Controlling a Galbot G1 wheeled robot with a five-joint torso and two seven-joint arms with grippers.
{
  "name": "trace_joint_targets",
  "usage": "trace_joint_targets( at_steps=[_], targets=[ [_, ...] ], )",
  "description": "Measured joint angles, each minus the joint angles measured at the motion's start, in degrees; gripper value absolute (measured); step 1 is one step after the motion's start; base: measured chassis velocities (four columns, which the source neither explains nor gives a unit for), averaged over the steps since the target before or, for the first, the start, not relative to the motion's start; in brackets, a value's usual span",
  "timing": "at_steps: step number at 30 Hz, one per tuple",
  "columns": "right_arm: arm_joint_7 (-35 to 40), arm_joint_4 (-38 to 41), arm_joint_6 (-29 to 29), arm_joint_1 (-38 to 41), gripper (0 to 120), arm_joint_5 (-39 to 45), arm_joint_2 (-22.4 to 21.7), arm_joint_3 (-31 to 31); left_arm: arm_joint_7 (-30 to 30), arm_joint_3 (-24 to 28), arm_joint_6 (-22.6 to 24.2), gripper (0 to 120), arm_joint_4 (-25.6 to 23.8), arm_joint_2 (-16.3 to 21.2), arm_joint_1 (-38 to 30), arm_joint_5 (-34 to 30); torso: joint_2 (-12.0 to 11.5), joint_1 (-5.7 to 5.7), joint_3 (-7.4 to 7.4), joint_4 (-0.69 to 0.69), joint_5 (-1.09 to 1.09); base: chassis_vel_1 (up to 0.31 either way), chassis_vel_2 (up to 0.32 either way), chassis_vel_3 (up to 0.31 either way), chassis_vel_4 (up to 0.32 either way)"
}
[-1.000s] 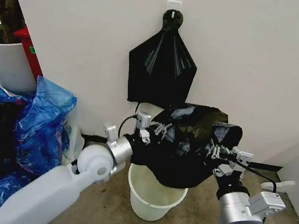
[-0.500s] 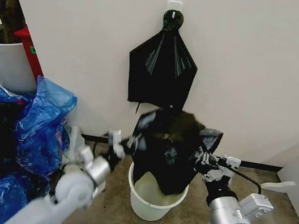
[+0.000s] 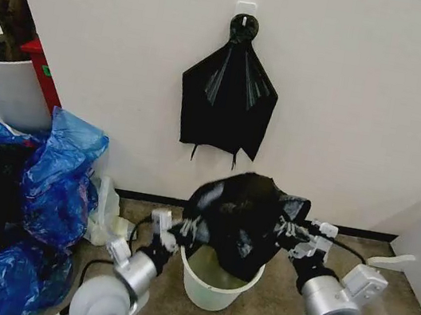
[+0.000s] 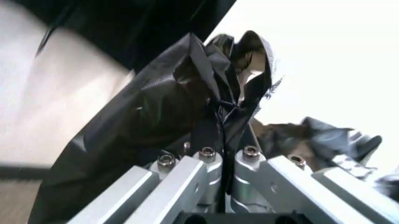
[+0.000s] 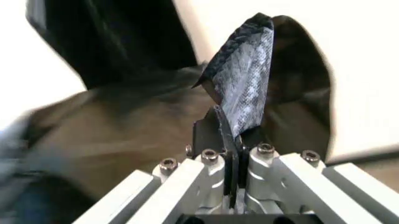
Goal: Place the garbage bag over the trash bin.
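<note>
Clamping both hands [image 3: 240, 229], the garbage bag [image 3: 243, 215] hangs over the trash bin [image 3: 215, 284].

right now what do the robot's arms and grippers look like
Both arms have glossy white rounded shells ending in brushed silver cylindrical wrists. The left gripper and right gripper are black with white blocks; their jaws are flat aluminium bars fastened by small hex bolts. Thin black cables loop beside each wrist.
</note>
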Motion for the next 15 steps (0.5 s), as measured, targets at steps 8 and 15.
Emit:
trace_joint_targets(
  at_steps=[8, 15],
  targets=[
    [-1.0, 0.0, -2.1, -1.8, 0, -0.5, 4.5, -4.1, 4.3, -1.3, -0.4, 0, 6.0, 0.7, 4.0, 0.0, 0.0, 0.0, 0.0, 0.03, 0.0, 0.0, 0.0, 0.0, 0.0],
    [-0.6, 0.0, -2.8, -4.2, 0, 0.6, 6.2, -5.7, 7.4, 0.3, -2.3, 0, 15.0, -2.9, 5.0, 3.4, 0.0, 0.0, 0.0, 0.01, -0.03, 0.0, 0.0, 0.0, 0.0]
  ],
)
